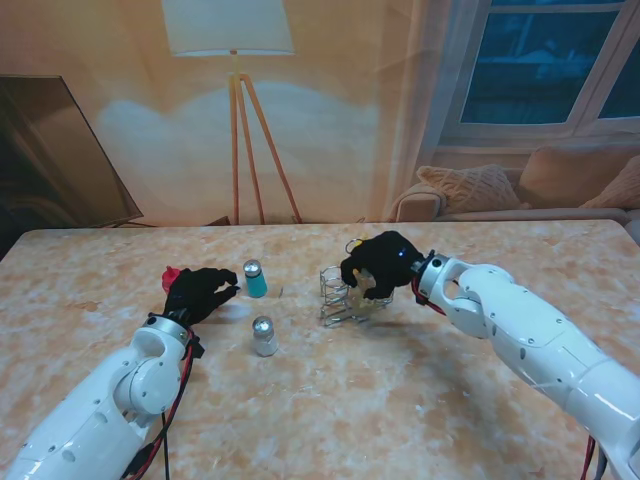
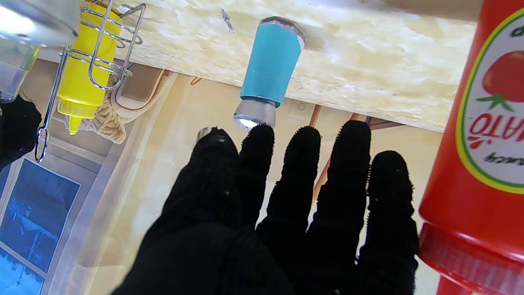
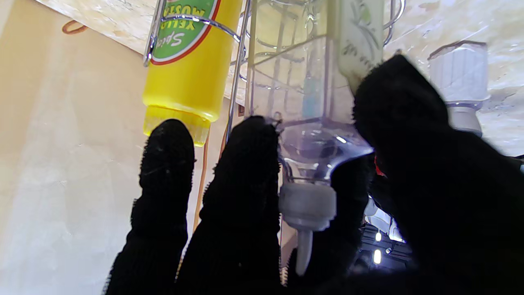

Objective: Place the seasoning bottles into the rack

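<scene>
Bottles first: a clear one w/ a white nozzle cap is in the right hand, fingers and thumb wrapped round its neck and shoulder. It sits in or against the wire rack near the table's middle; can't tell if it's fully seated. Right beside it, a yellow mustard bottle stands inside the rack's wire loops.

Outside the rack: a blue shaker w/ a silver cap stands upright, left of the rack. A silver-topped shaker stands nearer to me, between the two arms. A red tomato bottle stands just beside the left hand, on its far-left side; from the stand only its red cap shows behind the glove.

Left hand is holding nothing, fingers stretched out and slightly apart, pointing at the blue shaker, tips close to it but not touching.

Table is marbled beige. Backdrop shows a floor lamp and a window.
</scene>
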